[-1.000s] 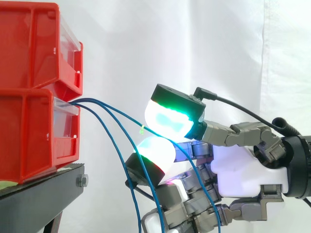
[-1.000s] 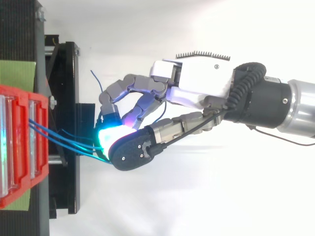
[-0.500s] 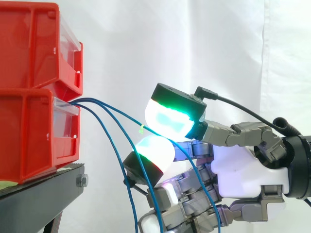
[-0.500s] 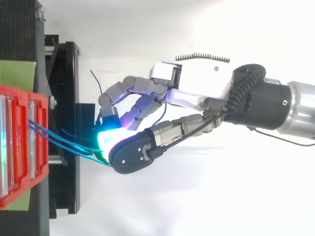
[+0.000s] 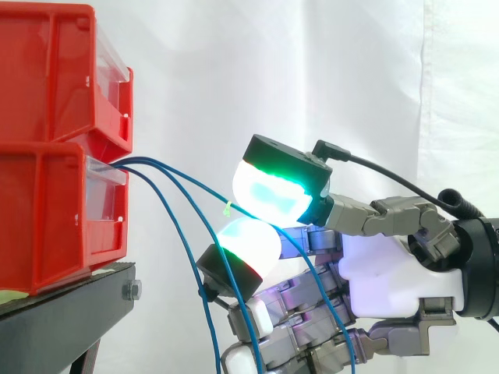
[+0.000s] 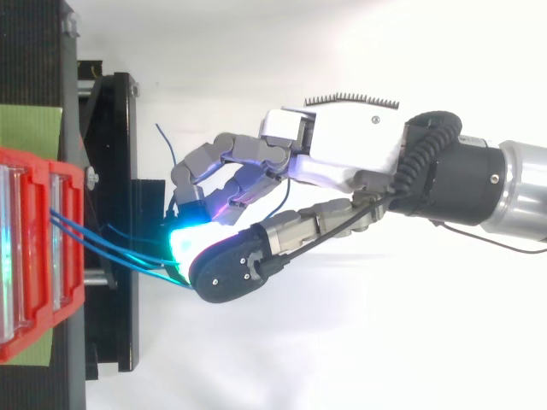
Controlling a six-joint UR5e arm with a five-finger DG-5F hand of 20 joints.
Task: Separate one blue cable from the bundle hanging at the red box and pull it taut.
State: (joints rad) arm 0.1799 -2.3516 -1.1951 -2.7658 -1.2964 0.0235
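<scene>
pinching blue cable w/ hand, red bins, blk stand, white curtain

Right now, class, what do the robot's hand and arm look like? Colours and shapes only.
The hand has a white shell and grey segmented fingers. Their thick pads, backed in black, glow green, cyan and white. The arm is silver behind a black wrist.
</scene>
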